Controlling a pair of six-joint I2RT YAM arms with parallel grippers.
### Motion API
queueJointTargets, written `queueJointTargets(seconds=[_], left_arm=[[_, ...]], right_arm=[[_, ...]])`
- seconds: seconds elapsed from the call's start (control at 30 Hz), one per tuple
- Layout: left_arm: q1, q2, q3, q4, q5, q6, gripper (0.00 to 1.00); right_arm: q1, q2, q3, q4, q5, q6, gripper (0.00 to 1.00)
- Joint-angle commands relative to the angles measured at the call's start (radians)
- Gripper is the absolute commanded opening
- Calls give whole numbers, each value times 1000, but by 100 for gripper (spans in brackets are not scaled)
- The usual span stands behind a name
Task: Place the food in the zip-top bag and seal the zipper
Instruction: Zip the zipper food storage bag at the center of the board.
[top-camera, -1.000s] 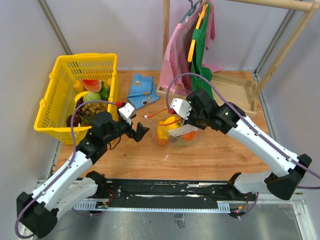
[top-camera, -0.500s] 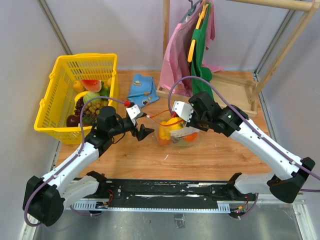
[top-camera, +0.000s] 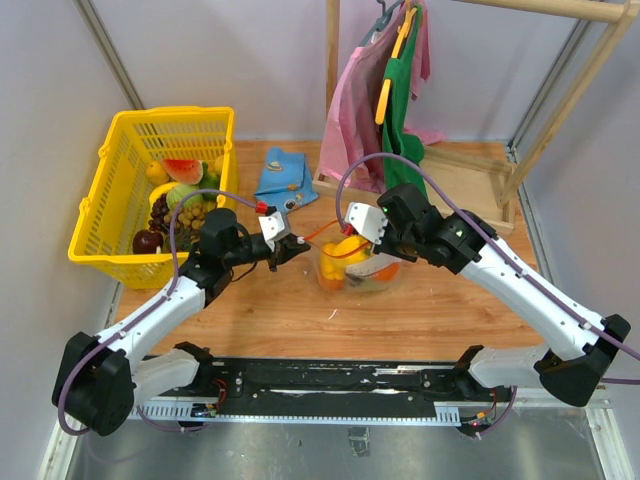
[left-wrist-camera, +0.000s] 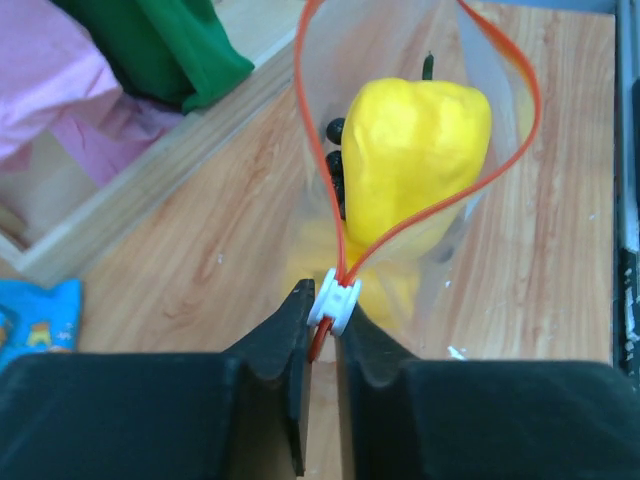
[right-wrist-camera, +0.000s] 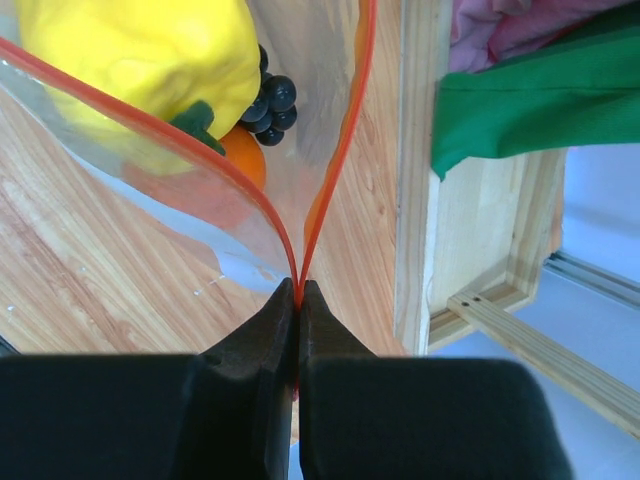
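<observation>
The zip-top bag (top-camera: 356, 268) stands on the table between both arms with its mouth open. Inside it are a yellow piece (left-wrist-camera: 415, 150), dark grapes (right-wrist-camera: 268, 100) and an orange piece (right-wrist-camera: 243, 155). The red zipper (left-wrist-camera: 320, 120) gapes in a loop. My left gripper (left-wrist-camera: 332, 305) is shut on the white slider at the zipper's left end, also seen from above (top-camera: 297, 243). My right gripper (right-wrist-camera: 298, 292) pinches the zipper's other end, where both red strips meet, above the bag's right side (top-camera: 350, 236). More food lies in the yellow basket (top-camera: 120, 150), including a watermelon slice (top-camera: 183, 168).
A blue folded cloth (top-camera: 284, 178) lies behind the bag. A wooden clothes rack (top-camera: 470, 165) with pink and green garments (top-camera: 400, 100) stands at the back right, close to the right gripper. The basket is at the table's left edge.
The left arm moved right to the bag's left end, and its wide-open jaws closed on the zipper slider. The right gripper kept its hold and barely shifted.
</observation>
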Motion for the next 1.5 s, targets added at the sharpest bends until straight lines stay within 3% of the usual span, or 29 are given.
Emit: queueJointTargets(seconds=[0.0,0.2,0.33,0.47,0.7,0.83,1.17,1.47], left_arm=[[6,-5,6,4,60,48,4],[6,-37,-3,-39,17,52,0],[4,-67,-11,-76,-16,42,0],[3,-82,-18,-59,-13,7,0],[1,-92,14,-76,-11,-52,0],[-3,-102,33,-102,-7,-59,0],[-11,-129,44,-116,10,-67,0],[-19,-133,50,-123,20,-73,0]], right_arm=[[4,-34,9,12,93,-37,1],[-14,-38,-10,34,160,-54,1],[-30,-26,-20,43,125,-26,2],[-30,-8,20,24,29,8,14],[-18,19,137,30,-221,54,47],[28,34,168,102,-315,72,54],[86,120,149,392,-588,136,50],[112,223,163,478,-737,174,43]])
